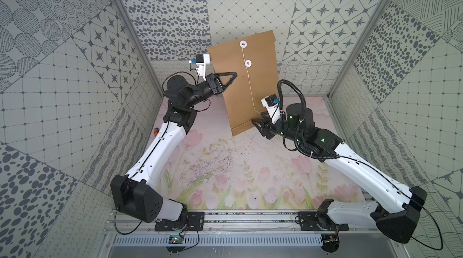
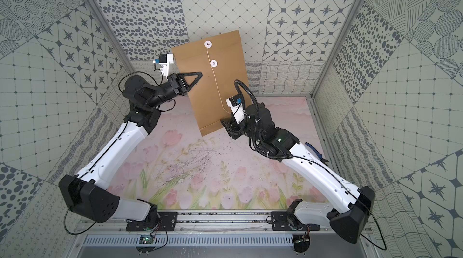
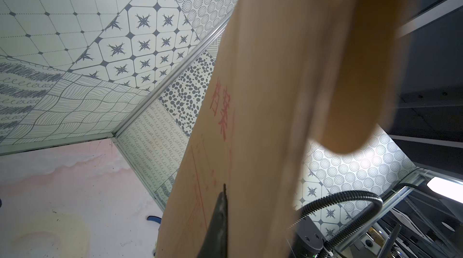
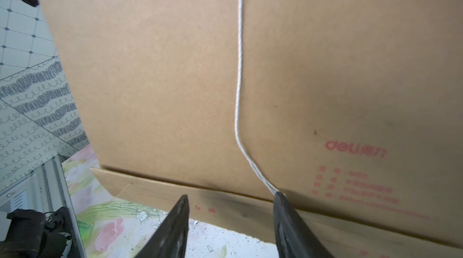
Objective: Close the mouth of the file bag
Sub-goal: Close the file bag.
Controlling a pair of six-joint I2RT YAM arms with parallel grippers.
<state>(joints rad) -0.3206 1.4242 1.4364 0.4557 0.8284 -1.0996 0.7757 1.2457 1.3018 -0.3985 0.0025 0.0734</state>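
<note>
The brown file bag (image 1: 260, 51) (image 2: 225, 51) is held up at a slant in both top views, with its mouth (image 1: 253, 37) at the far, raised end. Two white buttons (image 1: 242, 43) (image 1: 247, 63) sit near that end. A thin white string (image 1: 251, 88) (image 4: 239, 68) runs down the bag's face. My left gripper (image 1: 235, 73) (image 2: 201, 72) (image 3: 224, 186) is shut on the bag's left edge. My right gripper (image 1: 258, 122) (image 2: 225, 122) (image 4: 230, 195) stands open at the bag's near end. The string's end meets one of its fingertips (image 4: 279, 195), and nothing lies between the jaws.
The floral mat (image 1: 225, 169) covers the floor under the bag. An orange-handled tool (image 1: 155, 131) lies by the left wall. Blue-handled pliers (image 2: 315, 151) lie by the right wall behind my right arm. Patterned walls close in on three sides.
</note>
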